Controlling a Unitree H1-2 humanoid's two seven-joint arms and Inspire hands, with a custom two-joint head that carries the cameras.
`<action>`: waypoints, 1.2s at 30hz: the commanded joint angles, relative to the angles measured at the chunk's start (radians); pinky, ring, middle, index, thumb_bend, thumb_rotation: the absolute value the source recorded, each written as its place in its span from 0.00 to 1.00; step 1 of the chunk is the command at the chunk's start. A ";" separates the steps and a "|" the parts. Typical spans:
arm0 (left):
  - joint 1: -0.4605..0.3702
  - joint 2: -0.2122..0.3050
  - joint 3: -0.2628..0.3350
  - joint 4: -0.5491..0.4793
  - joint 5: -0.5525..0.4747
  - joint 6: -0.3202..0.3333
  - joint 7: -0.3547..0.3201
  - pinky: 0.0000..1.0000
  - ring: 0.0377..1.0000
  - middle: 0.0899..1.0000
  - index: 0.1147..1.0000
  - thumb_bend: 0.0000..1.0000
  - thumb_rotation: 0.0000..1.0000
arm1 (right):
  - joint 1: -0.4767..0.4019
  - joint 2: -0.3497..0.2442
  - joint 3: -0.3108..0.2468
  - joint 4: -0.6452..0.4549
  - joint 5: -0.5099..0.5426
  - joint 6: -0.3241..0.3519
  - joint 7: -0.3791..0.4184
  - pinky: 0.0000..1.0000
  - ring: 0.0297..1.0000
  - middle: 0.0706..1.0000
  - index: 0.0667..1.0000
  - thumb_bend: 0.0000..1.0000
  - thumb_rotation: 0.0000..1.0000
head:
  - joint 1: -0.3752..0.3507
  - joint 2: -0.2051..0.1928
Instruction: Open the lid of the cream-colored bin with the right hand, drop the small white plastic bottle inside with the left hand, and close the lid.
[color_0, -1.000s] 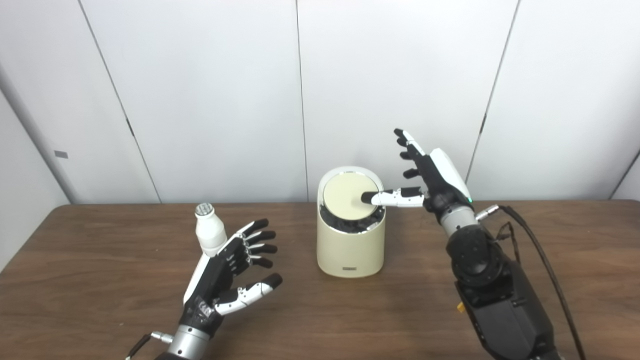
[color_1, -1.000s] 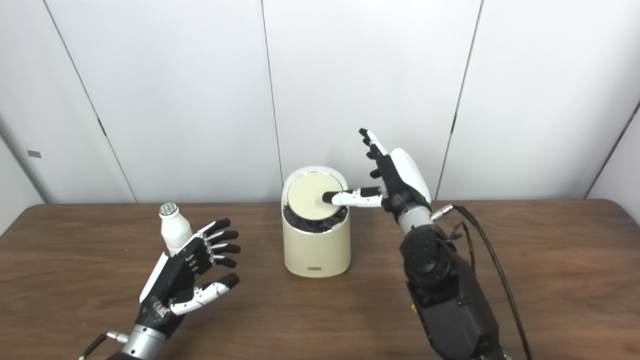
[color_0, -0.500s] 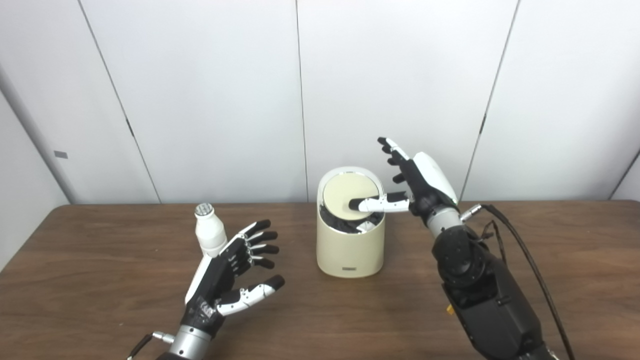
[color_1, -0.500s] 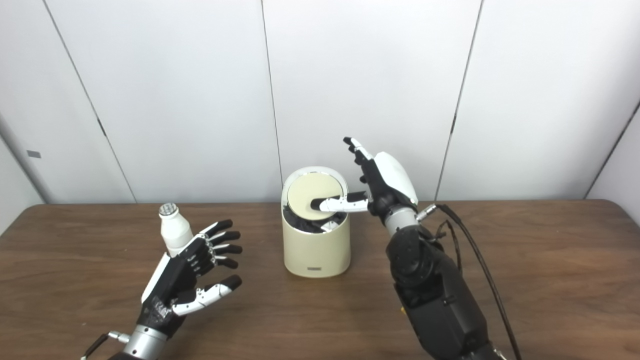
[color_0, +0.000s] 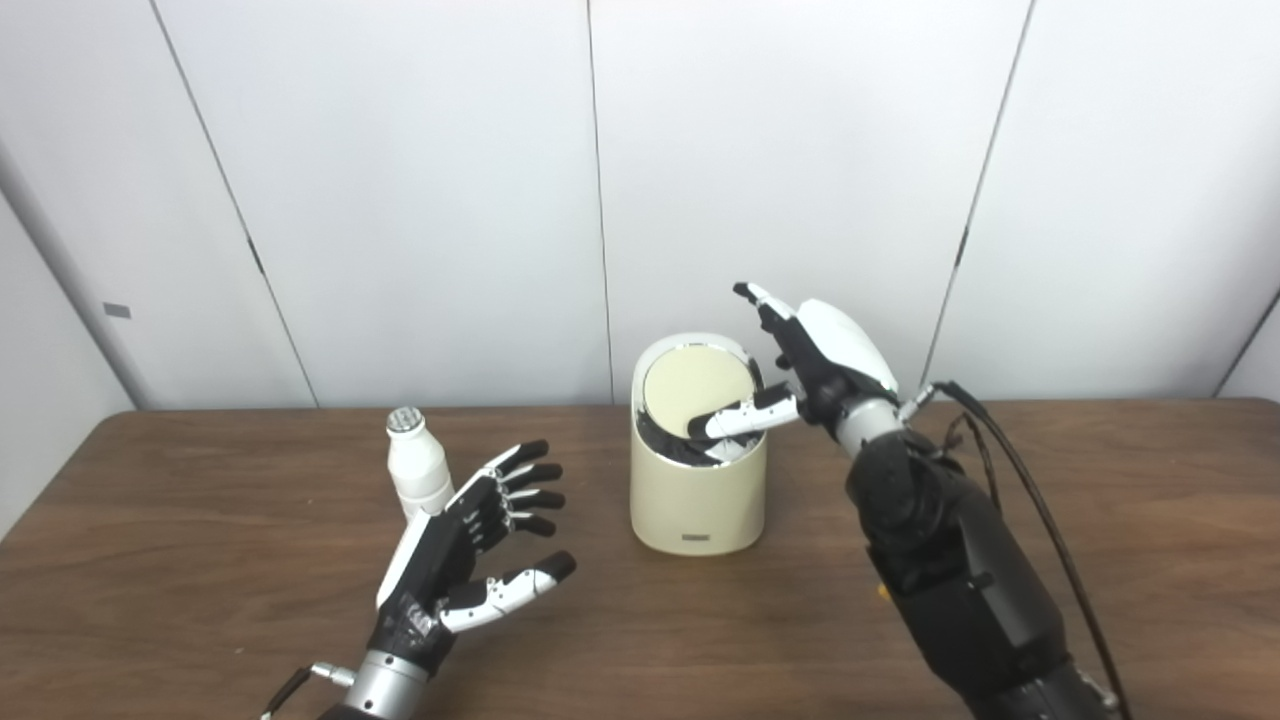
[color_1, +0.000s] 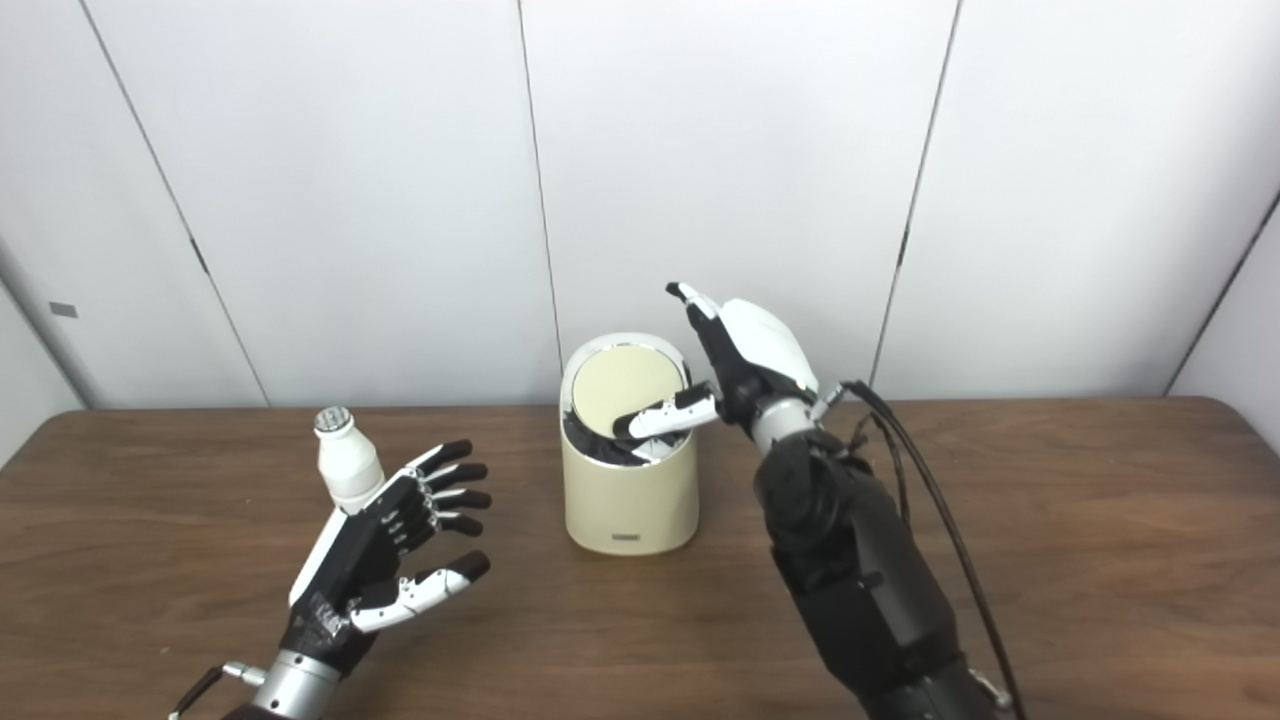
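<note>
Wood-grain table (color_0: 200, 560); round cream bin (color_0: 697, 500), matte lid (color_0: 695, 378).

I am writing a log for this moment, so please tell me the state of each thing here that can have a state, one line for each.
Bin lid: closed, lying flush in the rim.
Cream-colored bin: upright on the table.
Small white plastic bottle: upright, capped, not held.
Left robot hand: open, fingers spread, beside the bottle.
Right robot hand: open, thumb pressing on the lid.
</note>
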 joint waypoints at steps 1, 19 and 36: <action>-0.032 0.005 0.001 -0.034 0.000 -0.028 0.005 0.64 0.73 0.79 0.87 0.70 0.19 | -0.028 0.000 -0.026 -0.009 -0.093 0.004 0.063 0.68 0.87 0.95 0.92 0.79 0.08 | 0.000 0.002; -0.030 0.011 0.000 -0.044 -0.013 -0.009 -0.001 0.65 0.73 0.80 0.86 0.71 0.20 | -0.122 0.278 -0.550 0.094 -0.234 0.004 0.231 0.99 1.00 1.00 0.96 0.67 0.07 | -0.011 0.010; -0.036 0.004 -0.005 -0.036 0.006 -0.017 0.009 0.63 0.73 0.79 0.86 0.71 0.20 | -0.053 0.314 -0.696 -0.184 -0.031 0.004 0.385 0.87 0.92 0.97 0.96 0.67 0.19 | -0.006 0.008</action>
